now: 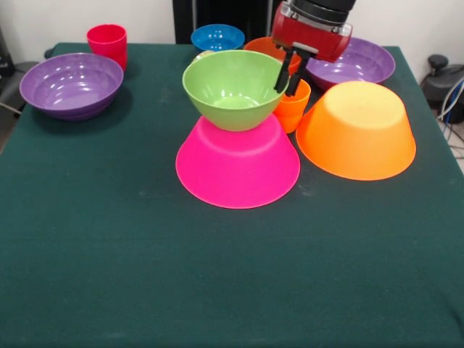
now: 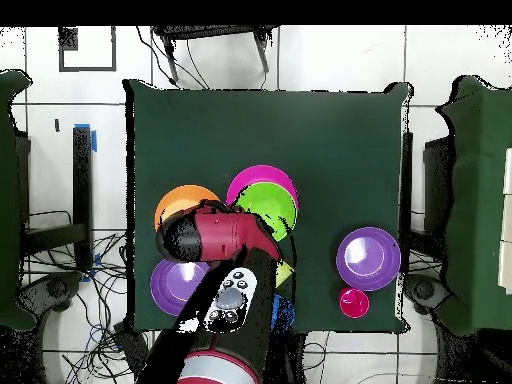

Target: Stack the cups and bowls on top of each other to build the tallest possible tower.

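Observation:
A green bowl stands upright on an upturned large pink bowl at mid table; the overhead view shows green on pink. My gripper comes down at the green bowl's right rim, one finger on each side of it, closed on the rim. An orange cup stands just behind and below the gripper. A large orange bowl lies upturned to the right. Two purple bowls, a blue bowl, an orange-red bowl and a red cup stand at the back. A pale yellow cup is mostly hidden.
In the overhead view the arm covers the orange cup and the small bowls. The orange bowl, both purple bowls and the red cup show around it. The dark green tablecloth covers the table.

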### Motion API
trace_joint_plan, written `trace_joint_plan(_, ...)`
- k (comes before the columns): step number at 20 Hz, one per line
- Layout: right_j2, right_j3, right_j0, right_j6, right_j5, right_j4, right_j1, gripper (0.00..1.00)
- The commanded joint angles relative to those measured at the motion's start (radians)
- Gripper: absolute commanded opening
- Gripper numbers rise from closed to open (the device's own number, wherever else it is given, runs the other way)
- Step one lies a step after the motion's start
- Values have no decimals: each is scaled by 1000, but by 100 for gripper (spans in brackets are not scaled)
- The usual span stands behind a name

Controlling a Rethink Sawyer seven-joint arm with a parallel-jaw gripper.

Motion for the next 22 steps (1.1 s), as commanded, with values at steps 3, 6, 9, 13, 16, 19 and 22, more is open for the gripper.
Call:
trace_joint_plan(3, 95, 2, 9, 158, 24, 61, 30, 0)
trace_joint_plan(6, 107, 14, 0, 149, -7, 61, 25, 0)
trace_joint_plan(9, 139, 38, -27, 134, -37, 62, 11, 100)
trace_joint_plan(13, 171, 70, -51, 139, -13, 90, -13, 100)
trace_joint_plan(16, 205, 98, -75, 126, -17, 99, -35, 100)
trace_joint_plan(19, 196, 107, -66, 122, 2, 96, -46, 100)
trace_joint_plan(22, 193, 142, -61, 115, 48, 96, -93, 100)
